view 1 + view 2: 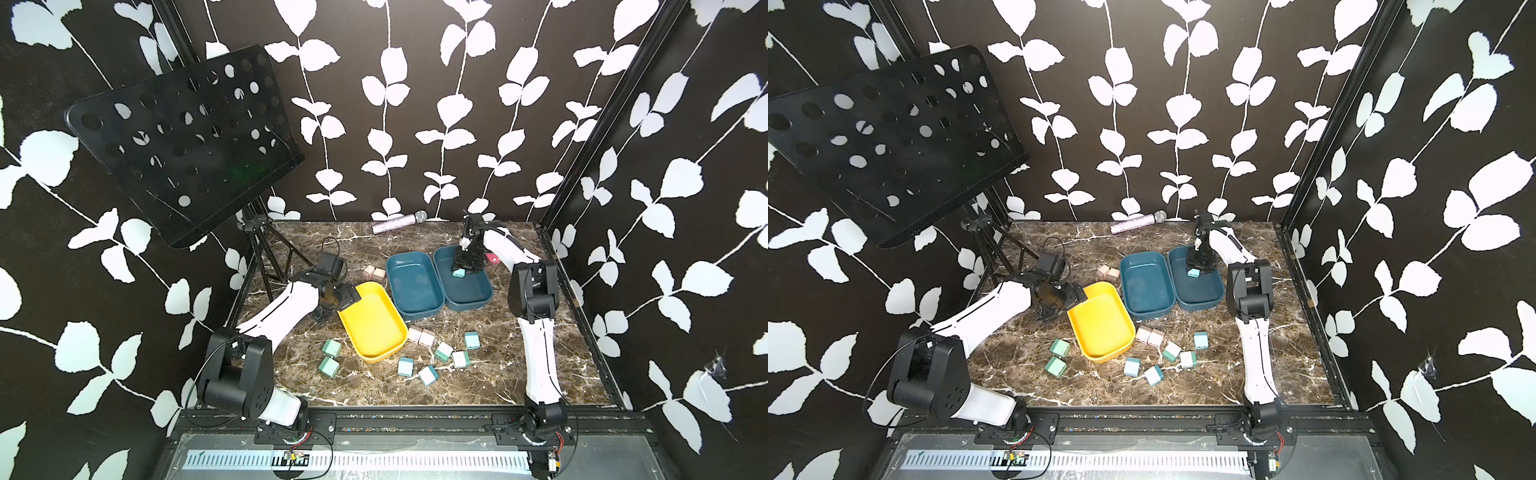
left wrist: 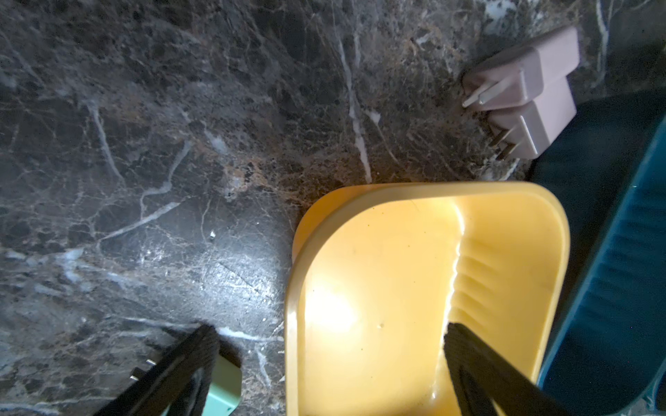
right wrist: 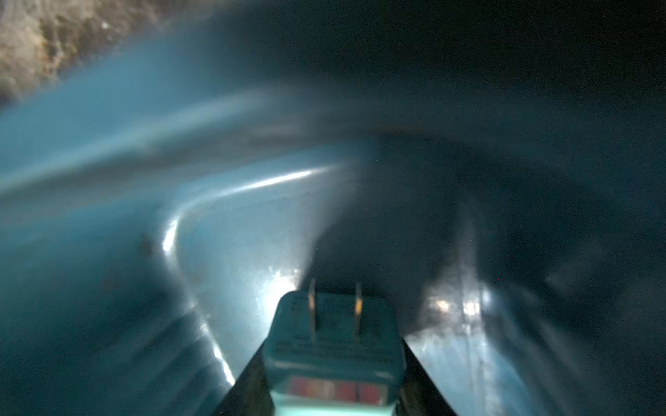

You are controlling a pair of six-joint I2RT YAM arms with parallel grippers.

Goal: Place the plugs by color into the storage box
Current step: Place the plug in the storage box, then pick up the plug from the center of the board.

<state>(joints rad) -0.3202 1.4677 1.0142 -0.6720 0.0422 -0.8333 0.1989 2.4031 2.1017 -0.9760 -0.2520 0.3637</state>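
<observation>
My right gripper [image 1: 462,268] hangs inside the right dark teal tray [image 1: 473,297] of the storage box, shut on a light blue plug [image 3: 331,342] whose prongs point away from the camera. The left teal tray [image 1: 413,286] and the yellow tray [image 1: 374,320] hold nothing. My left gripper [image 2: 329,333] is open, over the yellow tray's back left corner, and a green plug [image 2: 225,389] lies by one finger. Loose plugs lie on the marble: a beige pair [image 1: 374,273], another beige pair [image 1: 420,336], two teal-green [image 1: 330,357], and several light blue [image 1: 428,375].
A black perforated music stand [image 1: 183,141] leans over the back left corner, its tripod legs [image 1: 270,257] on the table. A microphone [image 1: 399,222] lies along the back wall. A small pink object [image 1: 492,258] shows behind my right arm.
</observation>
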